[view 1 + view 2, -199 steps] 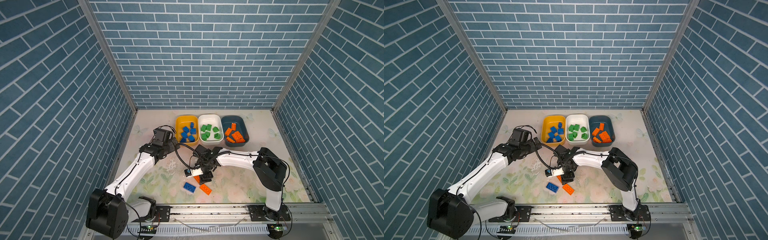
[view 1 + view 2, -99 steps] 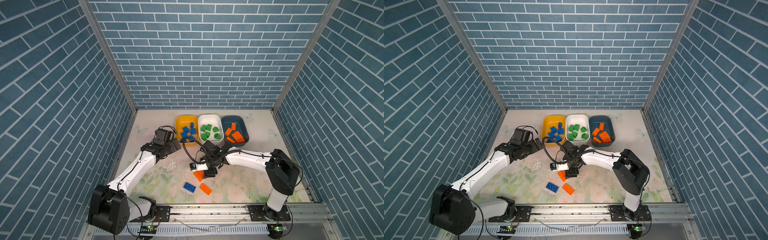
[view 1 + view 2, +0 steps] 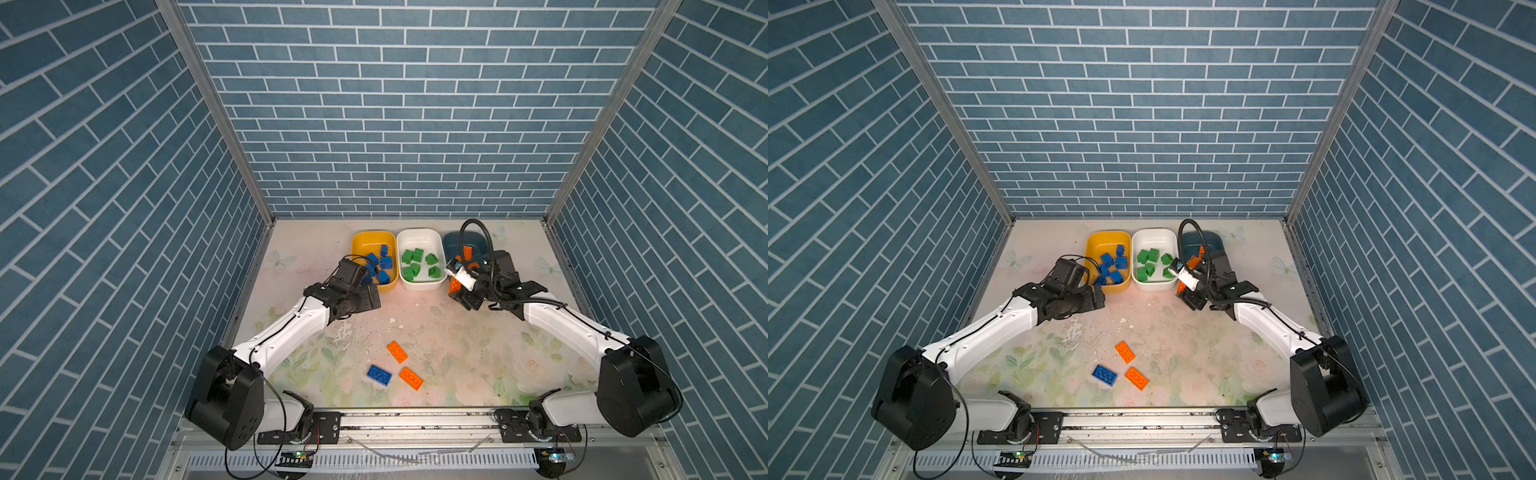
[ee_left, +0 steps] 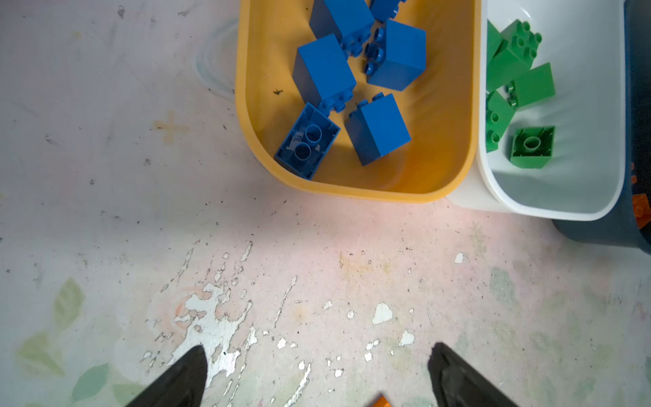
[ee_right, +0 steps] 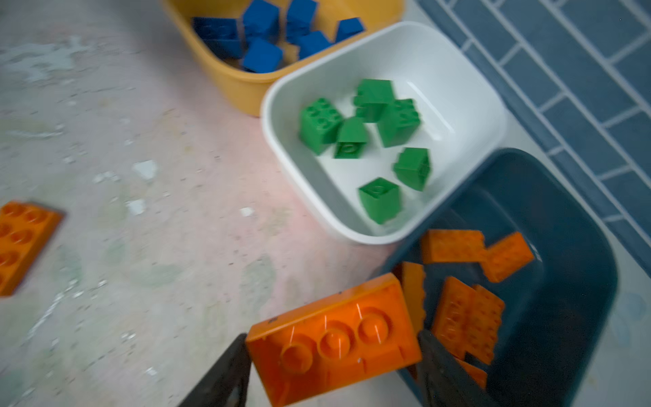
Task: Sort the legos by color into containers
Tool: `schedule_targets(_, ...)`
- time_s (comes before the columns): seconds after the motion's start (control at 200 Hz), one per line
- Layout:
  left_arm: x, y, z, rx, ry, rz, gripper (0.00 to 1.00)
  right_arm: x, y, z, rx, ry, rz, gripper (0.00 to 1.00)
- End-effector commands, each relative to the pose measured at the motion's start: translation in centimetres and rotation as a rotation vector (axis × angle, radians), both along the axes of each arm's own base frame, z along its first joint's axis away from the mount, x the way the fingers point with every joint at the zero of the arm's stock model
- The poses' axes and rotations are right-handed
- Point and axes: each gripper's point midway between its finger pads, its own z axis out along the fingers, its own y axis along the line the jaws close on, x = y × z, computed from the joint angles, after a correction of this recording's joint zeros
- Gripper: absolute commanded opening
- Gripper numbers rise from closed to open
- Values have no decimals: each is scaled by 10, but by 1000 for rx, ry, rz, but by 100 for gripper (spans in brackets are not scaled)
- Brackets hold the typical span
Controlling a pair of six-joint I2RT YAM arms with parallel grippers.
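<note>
right gripper (image 5: pixel 333 349) clamps orange brick (image 5: pixel 334 327), teal tub (image 3: pixel 453 245) at its 12 o'clock in a top view. blurry, but early drop probably clips rim, bounces out. left gripper (image 4: pixel 317 356) wide, empty.

3 blue brick-patterned walls (image 3: pixel 395 124) enclose a worn, pale floral tabletop (image 3: pixel 457 365), evenly lit.

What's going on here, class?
The right gripper holds a flat orange studded plastic brick at the edge of the dark teal plastic tub, which holds orange bricks. The left gripper hangs open and empty near the yellow plastic tub of blue bricks. Two orange bricks and one blue brick lie unsorted on the table.
</note>
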Motion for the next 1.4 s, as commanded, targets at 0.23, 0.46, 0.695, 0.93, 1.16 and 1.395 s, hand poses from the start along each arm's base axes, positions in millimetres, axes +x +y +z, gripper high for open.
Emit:
schedule_targets(0.23,-6,2,-8,12,34,2,99,74,-50,-11,47,27,-437,70)
schedule_targets(0.46,-6,4,-10,23,41,11,99,46,-24,-4,96,94,-320,87)
schedule_targets(0.695,-5,12,-10,46,40,53,99,-50,35,-9,101,217,-12,87)
schedule_targets(0.93,-15,37,-6,64,26,165,99,-124,70,-31,93,364,-120,84)
schedule_targets(1.16,-30,51,-6,44,16,204,99,-181,89,-54,-59,444,-90,83)
schedule_targets(1.395,-45,54,-11,28,42,211,99,-220,103,-77,-248,500,37,82)
